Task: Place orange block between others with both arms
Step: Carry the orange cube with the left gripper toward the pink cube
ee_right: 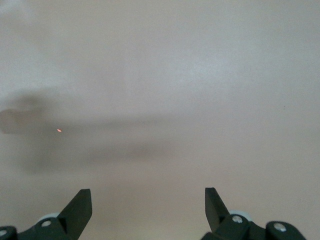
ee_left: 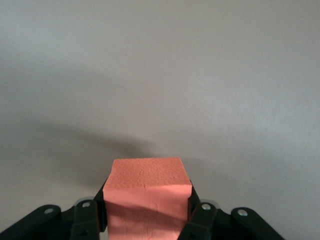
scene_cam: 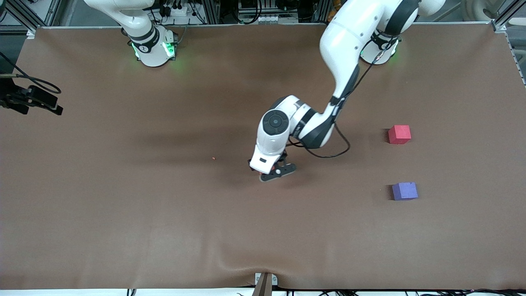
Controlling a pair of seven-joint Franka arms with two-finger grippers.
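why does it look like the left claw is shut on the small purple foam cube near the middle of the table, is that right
Not quite: the left claw is shut on the small matte orange foam cube, as the left wrist view shows. The small purple foam cube sits untouched toward the left arm's end of the table.

Quick look at my rig today. The left arm's glossy white jointed shell [scene_cam: 341,53] has fat black bands at the joints. There's a round black cap with concentric rings [scene_cam: 276,122] on the wrist joint, and a thin black cable [scene_cam: 328,154] loops loose off the forearm. The right arm's white base [scene_cam: 152,45], up around 11 o'clock in my front view, has bright green lights [scene_cam: 168,48]. The left base at 1 o'clock shows a fainter green. The left gripper [scene_cam: 269,176] is matte black under a white housing, with small silver screw heads [ee_left: 86,204]. The right gripper [ee_right: 147,202] has black wedge-shaped fingers [ee_right: 80,207] and the same silver screws.
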